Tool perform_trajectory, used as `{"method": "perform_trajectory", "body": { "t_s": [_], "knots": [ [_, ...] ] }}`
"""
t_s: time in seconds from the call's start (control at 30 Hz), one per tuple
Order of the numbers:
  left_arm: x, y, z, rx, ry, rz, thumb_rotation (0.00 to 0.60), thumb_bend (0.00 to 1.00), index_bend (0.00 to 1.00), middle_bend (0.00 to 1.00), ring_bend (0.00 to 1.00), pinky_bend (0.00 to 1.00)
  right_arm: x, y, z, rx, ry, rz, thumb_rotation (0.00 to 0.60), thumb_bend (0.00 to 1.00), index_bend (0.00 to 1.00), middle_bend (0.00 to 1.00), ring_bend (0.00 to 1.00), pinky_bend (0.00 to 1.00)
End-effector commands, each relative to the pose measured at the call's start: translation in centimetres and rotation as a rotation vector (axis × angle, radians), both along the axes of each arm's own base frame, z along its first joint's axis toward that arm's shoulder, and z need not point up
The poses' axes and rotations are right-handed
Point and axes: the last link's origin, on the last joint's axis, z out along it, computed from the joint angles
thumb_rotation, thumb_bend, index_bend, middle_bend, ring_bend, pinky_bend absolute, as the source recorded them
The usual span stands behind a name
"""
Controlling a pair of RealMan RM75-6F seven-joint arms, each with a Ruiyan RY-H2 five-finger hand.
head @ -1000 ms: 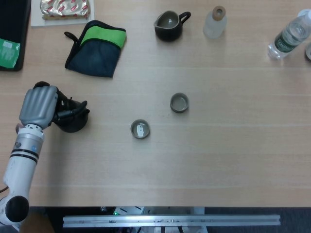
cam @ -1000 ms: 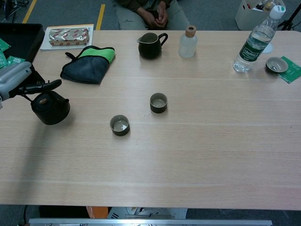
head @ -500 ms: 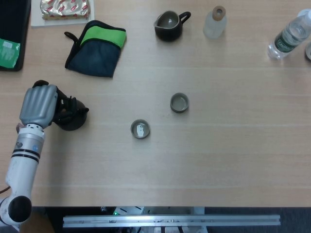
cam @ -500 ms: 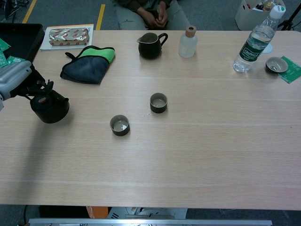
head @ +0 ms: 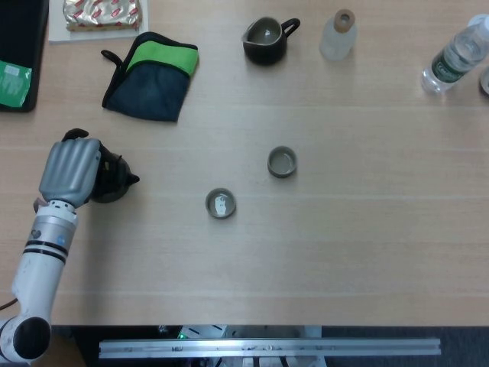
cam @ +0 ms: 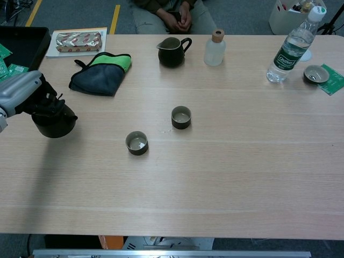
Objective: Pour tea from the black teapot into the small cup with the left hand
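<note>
The black teapot (head: 114,182) is held in my left hand above the table at the far left, its spout pointing right; the chest view shows the black teapot (cam: 52,121) from the side. My left hand (head: 70,170) lies over its left side with fingers curled around its top and handle, and the left hand (cam: 23,92) hides the lid. Two small cups stand mid-table: the nearer cup (head: 220,203) about two hand widths right of the pot, the farther cup (head: 282,162) beyond it. They appear as nearer cup (cam: 136,143) and farther cup (cam: 181,117). My right hand is out of sight.
A green and dark cloth (head: 153,75) lies behind the teapot. A dark pitcher (head: 265,40), a corked bottle (head: 338,34) and a water bottle (head: 456,57) stand along the back. A black tray (head: 19,53) sits at the far left corner.
My left hand's fingers, stretched out over the teapot a second ago, have curled in and closed around its top. The hand and pot have shifted slightly.
</note>
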Motion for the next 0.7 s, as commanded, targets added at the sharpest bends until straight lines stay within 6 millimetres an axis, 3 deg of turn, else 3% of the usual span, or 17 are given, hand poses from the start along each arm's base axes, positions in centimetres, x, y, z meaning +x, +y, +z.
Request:
{"method": "perform_trajectory", "body": {
  "t_s": [0.03, 0.1, 0.33, 0.7],
  "knots": [
    [0.3, -0.2, 0.0, -0.006, -0.011, -0.007, 0.452, 0.47, 0.96, 1.0, 0.92, 0.2, 0.0, 0.0, 0.0, 0.001, -0.001, 0.001, 0.6, 0.11, 0.27, 0.36, 0.29, 0.32],
    [0.5, -0.4, 0.0, -0.01, -0.018, -0.011, 0.41, 0.47, 0.96, 1.0, 0.92, 0.2, 0.0, 0.0, -0.1, 0.002, -0.001, 0.0, 0.6, 0.11, 0.27, 0.36, 0.29, 0.32],
    [1.5, -1.0, -0.8, -0.047, -0.022, -0.039, 0.407, 0.47, 0.96, 1.0, 0.92, 0.2, -0.1, 0.1, -0.1, 0.006, -0.002, -0.006, 0.6, 0.11, 0.27, 0.36, 0.29, 0.32],
    [3.8, -1.8, -2.6, -0.098, -0.022, -0.119, 0.498, 0.47, 0.96, 1.0, 0.92, 0.2, -0.2, 0.3, -0.2, 0.007, -0.005, -0.009, 0.6, 0.11, 0.27, 0.36, 0.29, 0.32]
  ]
}}
